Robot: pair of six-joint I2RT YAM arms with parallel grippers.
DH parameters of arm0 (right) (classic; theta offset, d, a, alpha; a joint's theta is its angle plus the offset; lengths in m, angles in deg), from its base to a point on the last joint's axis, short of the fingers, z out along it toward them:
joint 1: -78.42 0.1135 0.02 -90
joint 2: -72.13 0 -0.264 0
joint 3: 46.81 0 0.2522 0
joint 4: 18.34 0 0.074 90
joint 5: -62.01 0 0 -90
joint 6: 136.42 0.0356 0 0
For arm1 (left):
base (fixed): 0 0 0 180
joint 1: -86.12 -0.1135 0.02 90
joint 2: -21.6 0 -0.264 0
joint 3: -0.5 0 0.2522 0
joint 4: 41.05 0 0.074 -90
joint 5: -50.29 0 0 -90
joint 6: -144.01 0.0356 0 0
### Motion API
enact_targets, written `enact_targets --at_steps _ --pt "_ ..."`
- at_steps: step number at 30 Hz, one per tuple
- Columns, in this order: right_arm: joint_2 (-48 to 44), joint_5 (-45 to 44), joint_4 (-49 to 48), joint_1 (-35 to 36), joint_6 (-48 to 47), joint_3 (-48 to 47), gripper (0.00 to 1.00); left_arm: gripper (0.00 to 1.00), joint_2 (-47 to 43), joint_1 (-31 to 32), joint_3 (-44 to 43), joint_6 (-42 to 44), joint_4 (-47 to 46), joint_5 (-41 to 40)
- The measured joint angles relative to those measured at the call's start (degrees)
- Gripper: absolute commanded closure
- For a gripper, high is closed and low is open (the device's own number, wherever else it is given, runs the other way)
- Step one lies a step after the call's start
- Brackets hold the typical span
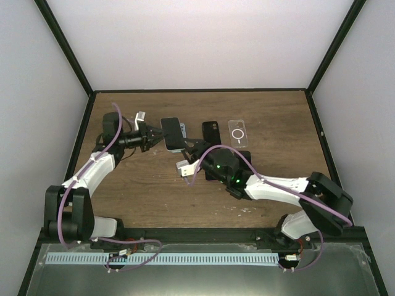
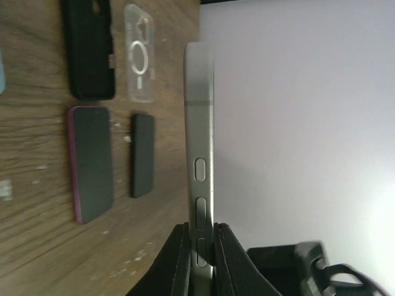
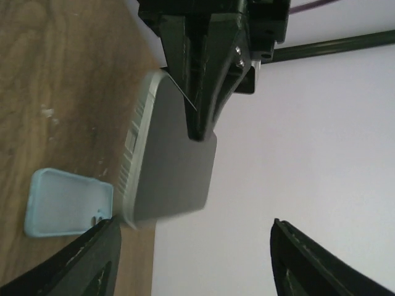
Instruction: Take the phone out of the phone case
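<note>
Plainly the phone (image 1: 171, 134) is already out of its case. The left jaws are pressed onto one long side of it, pinching the thin silver-grey body across its two faces. They hold it off the surface over the far half of the desk (image 1: 154, 197), left of the middle. The empty light blue phone case (image 3: 68, 203) lies flat on the desk below, apart from the phone. The right jaws stand spread with nothing between them, just beside the phone's near end on the side toward the desk's near edge. The main risk, as I judge it, is the grip. Only one long side is clamped and the rest of the phone hangs out unsupported, so the smooth faces could slide or pivot between the pads. The phone would then drop onto the desk or onto the case. A second risk is the right jaws' closeness, since a careless swing toward the far edge could knock the near end and lever the phone loose. A black case (image 1: 211, 131) and a clear case (image 1: 237, 132) lie nearer the far right corner, so a hasty set-down there could land the phone on one of them.
</note>
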Motion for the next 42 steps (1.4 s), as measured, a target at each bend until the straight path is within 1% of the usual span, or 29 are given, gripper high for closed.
enact_targets --at_steps 3,6,9,13,16,18,23,30,37,42 --pt "-4.0 0.3 6.1 -0.5 3.2 1.4 0.19 1.00 -0.3 -0.1 1.9 5.7 3.0 -0.3" --pt "-7.3 0.7 11.6 -1.6 6.9 1.4 0.11 1.00 -0.2 -0.4 3.3 12.4 7.5 -0.7" --pt "-9.7 1.6 16.8 -3.4 10.9 1.4 0.08 1.00 0.1 -0.4 4.4 17.4 10.0 -0.7" --pt "-10.4 2.4 23.3 -6.8 16.6 0.7 0.06 1.00 1.4 -0.4 7.0 22.0 10.6 -1.0" --pt "-9.5 3.6 29.7 -9.8 22.5 -2.6 0.05 1.00 3.7 -0.4 8.8 24.9 11.3 -2.2" --pt "-9.2 4.4 32.3 -11.5 25.9 -4.9 0.03 1.00 5.8 -0.3 9.1 26.2 11.5 -3.0" --pt "-9.4 6.7 36.1 -14.0 32.3 -7.4 0.02 1.00 11.0 1.5 8.9 27.6 10.2 -4.6" --pt "-9.5 7.5 39.8 -14.9 35.7 -7.4 0.01 1.00 18.9 5.1 7.9 25.7 6.3 -5.9" --pt "-9.5 7.8 41.2 -15.8 37.9 -7.4 0.00 1.00 22.2 6.0 6.1 22.4 1.1 -7.4" --pt "-9.4 8.2 41.2 -16.0 38.2 -7.5 0.00 0.99 23.6 7.3 5.0 21.8 -1.0 -8.5"
